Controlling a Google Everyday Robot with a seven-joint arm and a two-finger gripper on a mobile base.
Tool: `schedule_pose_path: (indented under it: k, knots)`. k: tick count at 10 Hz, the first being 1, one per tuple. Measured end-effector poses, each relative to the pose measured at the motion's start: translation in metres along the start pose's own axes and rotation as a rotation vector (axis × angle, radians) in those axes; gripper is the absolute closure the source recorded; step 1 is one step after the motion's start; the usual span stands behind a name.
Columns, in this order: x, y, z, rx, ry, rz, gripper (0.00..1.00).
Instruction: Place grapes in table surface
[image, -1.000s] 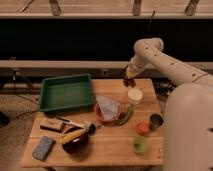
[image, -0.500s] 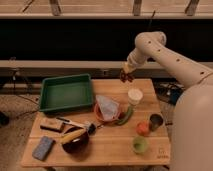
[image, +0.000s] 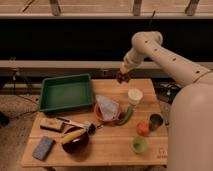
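Note:
The grapes (image: 123, 77), a small dark maroon bumpy cluster, hang in the air above the far edge of the table surface (image: 112, 146), just behind the white cup (image: 134, 96). My gripper (image: 123, 73) points down from the white arm at the upper right and is shut on the grapes. The tabletop is light tan wood and carries everything else.
A green tray (image: 65, 93) takes the back left. A red bowl with crumpled plastic (image: 107, 109) sits mid-table beside a green pepper (image: 126, 116). An orange-red fruit (image: 143, 128), dark cup (image: 156, 121) and green cup (image: 140, 145) stand right. A brown bowl with a banana (image: 75, 139), blue sponge (image: 43, 148).
The gripper with the grapes has risen and drawn back from beside the white cup toward the table's far edge.

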Motion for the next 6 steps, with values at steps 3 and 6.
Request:
schedule_pose_path:
  k: [3, 6]
  knots:
    - [0.004, -0.012, 0.035, 0.035, -0.056, -0.03, 1.0]
    - [0.003, -0.016, 0.066, 0.054, -0.111, -0.039, 0.98]
